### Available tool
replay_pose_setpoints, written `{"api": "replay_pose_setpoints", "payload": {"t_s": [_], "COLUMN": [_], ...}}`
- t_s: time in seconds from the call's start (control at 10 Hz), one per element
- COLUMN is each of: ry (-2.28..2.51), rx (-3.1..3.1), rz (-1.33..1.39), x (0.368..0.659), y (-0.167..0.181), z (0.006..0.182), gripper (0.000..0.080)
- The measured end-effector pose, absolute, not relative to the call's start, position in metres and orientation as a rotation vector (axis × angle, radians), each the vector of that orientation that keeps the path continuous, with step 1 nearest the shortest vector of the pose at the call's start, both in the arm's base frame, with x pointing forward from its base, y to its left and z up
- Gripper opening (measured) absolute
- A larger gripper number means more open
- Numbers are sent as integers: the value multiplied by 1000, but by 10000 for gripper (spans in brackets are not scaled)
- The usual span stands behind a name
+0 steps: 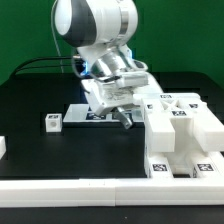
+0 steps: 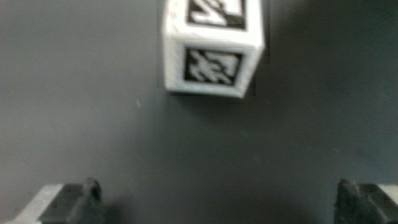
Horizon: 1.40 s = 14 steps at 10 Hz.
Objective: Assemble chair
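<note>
- black table [image 1: 30, 95] fills both views; in the exterior view a green backdrop [image 1: 12, 50] stands behind it.
- a white rail [image 1: 80, 190] runs along the table's near edge, at 6 o'clock on the exterior view's clock face.
- the marker board [image 1: 72, 113] lies flat near the middle of the table and carries only its tags.
- the chair parts [image 1: 180, 128], white blocks with black-and-white tags, sit bunched and touching one another at about 4 o'clock from the gripper, just above the rail. how they fit together i cannot tell.
- one small cube [image 1: 52, 122] stands alone on the bare table at 9 o'clock from the gripper, well apart from it and just beside the marker board's end.
- the arm [image 1: 95, 25] comes down from 12 o'clock and leans over the board.
- the gripper [image 1: 124, 117] hangs low over the table between the board and the chair parts, touching neither as far as i can see.
- in the wrist view the gripper [image 2: 222, 205] is spread wide, with only bare table [image 2: 107, 140] between the two dark fingertips [image 2: 75, 200]. it pinches nothing.
- the wrist view also shows a tagged cube [image 2: 214, 62] ahead of the fingertips, roughly in line with the gap between them and clear of both. it sits slightly tilted in the picture, with two tagged faces showing.
- whether this is the same cube that stands alone in the exterior view i cannot tell.
</note>
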<state>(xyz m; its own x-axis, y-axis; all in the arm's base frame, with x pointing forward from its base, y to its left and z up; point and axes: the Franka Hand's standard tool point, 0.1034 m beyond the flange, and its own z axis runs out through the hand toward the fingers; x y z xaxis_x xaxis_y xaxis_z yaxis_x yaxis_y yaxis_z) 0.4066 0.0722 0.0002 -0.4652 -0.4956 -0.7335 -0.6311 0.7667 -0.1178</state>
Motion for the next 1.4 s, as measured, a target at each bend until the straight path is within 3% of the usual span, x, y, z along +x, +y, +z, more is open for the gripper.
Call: {"api": "replay_pose_setpoints", "payload": {"t_s": [0.7, 1.4], "ry": [2166, 2141], "rx": [-869, -852], "rz": [226, 223], "x": [413, 450], "y": [82, 89], "z": [2, 5], "gripper": [649, 649]}}
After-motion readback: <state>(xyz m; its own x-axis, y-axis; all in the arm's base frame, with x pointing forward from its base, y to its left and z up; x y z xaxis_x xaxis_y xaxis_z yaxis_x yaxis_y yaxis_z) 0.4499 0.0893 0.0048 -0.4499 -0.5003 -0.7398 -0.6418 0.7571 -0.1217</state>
